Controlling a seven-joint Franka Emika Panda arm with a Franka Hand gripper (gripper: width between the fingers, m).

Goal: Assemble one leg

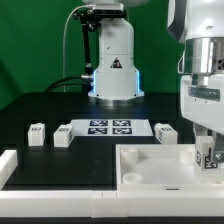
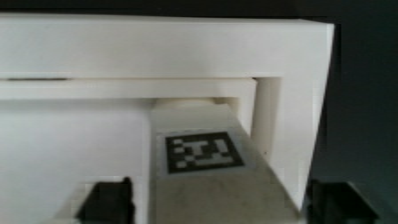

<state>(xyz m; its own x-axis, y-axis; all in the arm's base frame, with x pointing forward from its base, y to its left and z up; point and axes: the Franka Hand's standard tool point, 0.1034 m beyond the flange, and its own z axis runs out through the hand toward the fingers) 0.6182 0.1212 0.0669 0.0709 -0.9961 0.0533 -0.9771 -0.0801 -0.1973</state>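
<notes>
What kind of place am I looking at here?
Probably a robotics lab test bench: a black table, a flat white marker board with four printed tags, and small white tagged plastic leg blocks laid out.

Gripper (image 1: 207, 158) fingertips around upright leg

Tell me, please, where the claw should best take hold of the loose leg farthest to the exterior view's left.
Probably from above, closing the claw across the short width of the leftmost leg. It sits low on the black table, with bare table on both sides and a gap to the neighbouring leg, so it should fit.
</notes>
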